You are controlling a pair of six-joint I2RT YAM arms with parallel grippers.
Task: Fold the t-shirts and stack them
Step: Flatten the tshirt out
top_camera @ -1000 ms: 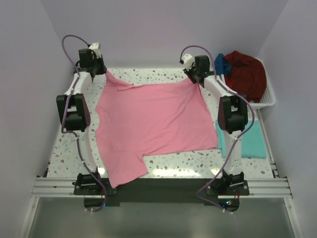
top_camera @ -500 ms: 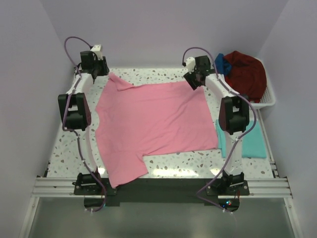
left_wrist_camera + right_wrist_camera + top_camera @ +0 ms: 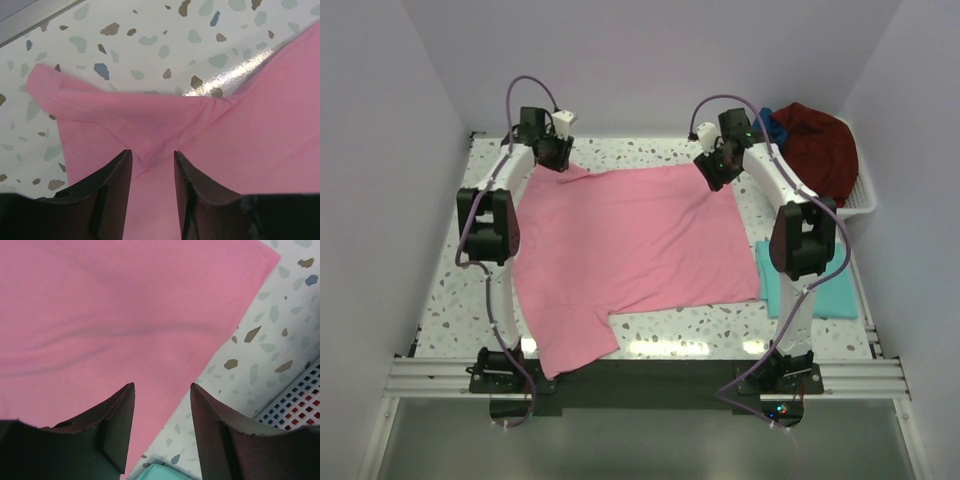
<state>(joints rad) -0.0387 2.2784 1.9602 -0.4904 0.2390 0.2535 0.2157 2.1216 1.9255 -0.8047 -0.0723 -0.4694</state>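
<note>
Setting: robotics lab test cell. Speckled terrazzo counter point(image 3: 450, 300) boxed in by plain lilac walls point(image 3: 650, 60). Aluminium rail point(image 3: 650, 378) along its near edge carries the left arm base point(image 3: 500, 372) and right arm base point(image 3: 785, 375), both cabled.

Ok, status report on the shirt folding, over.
Left hand open, right hand open, above far corners. Pink t-shirt spread flat, far-left sleeve folded over. Teal t-shirt folded, right side.
</note>
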